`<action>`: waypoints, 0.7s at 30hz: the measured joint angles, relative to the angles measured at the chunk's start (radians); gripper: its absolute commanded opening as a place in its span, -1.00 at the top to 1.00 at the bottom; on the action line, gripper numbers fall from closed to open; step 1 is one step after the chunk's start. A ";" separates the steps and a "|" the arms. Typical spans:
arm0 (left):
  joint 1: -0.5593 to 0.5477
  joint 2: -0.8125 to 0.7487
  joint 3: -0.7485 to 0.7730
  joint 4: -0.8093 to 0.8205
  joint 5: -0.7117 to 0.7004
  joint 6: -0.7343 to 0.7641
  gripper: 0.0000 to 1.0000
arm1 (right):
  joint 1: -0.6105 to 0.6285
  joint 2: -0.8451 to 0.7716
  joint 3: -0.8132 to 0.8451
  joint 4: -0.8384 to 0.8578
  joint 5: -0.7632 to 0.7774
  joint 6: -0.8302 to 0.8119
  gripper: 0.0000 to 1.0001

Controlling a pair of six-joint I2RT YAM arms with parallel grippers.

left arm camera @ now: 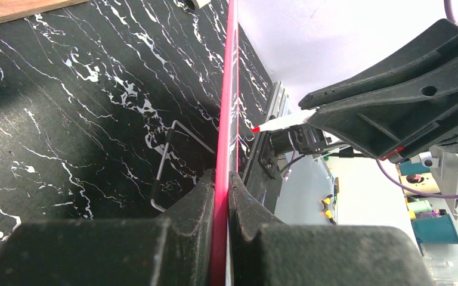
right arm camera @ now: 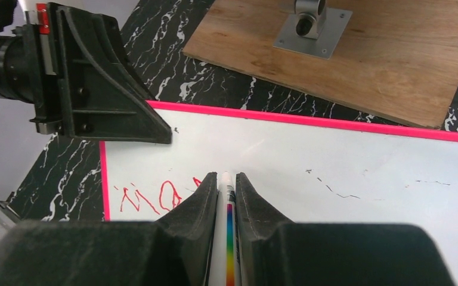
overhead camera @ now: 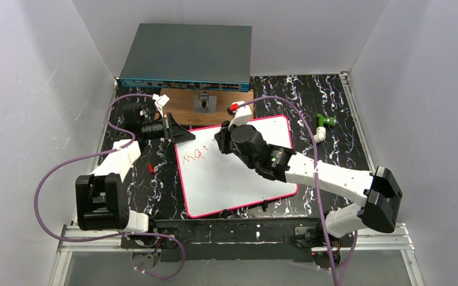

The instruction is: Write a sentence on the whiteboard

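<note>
Black tabletop [overhead camera: 328,101] veined with white fills the floor of a white-walled enclosure, and on it we see the whiteboard [overhead camera: 238,179] held up at a steep tilt in the middle, turned slightly so that its long edges run at a slant. It is a white rectangle with rounded corners and a thin pink-red rim. Two small black clips sit on its near long edge. Close to its far left corner the sentence [overhead camera: 192,157] amounts to a few thin, wobbly red letters in one short line. From the right wrist we also make out some faint dark flecks further along the white surface.

We find the left gripper [left arm camera: 222,179] clamped tight on the board's rim at that far left corner, one finger on each side of the pink edge. The right gripper [right arm camera: 226,179] is closed on a white marker [right arm camera: 226,202] with a rainbow stripe, pointing nearly level at the board just right of the letters. Its red tip is a little way off the surface.

Beyond the whiteboard a brown wooden board [overhead camera: 185,106] carries a small metal bracket [overhead camera: 204,103]. Behind that stands a grey equipment box [overhead camera: 188,56]. A green object [overhead camera: 324,120] lies near the far right of the table.
</note>
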 measured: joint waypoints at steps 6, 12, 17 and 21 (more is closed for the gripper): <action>0.000 0.000 0.000 -0.002 0.000 0.000 1.00 | -0.003 0.008 0.000 -0.018 0.003 0.011 0.97; 0.000 0.000 0.000 -0.002 0.000 0.000 1.00 | -0.003 0.009 0.000 -0.029 0.003 0.026 0.97; 0.000 0.000 0.000 -0.002 0.000 0.000 1.00 | -0.003 0.021 0.000 -0.029 0.003 0.031 0.97; 0.000 0.000 0.001 -0.002 -0.001 0.000 1.00 | -0.003 0.036 0.000 -0.029 0.000 0.040 0.97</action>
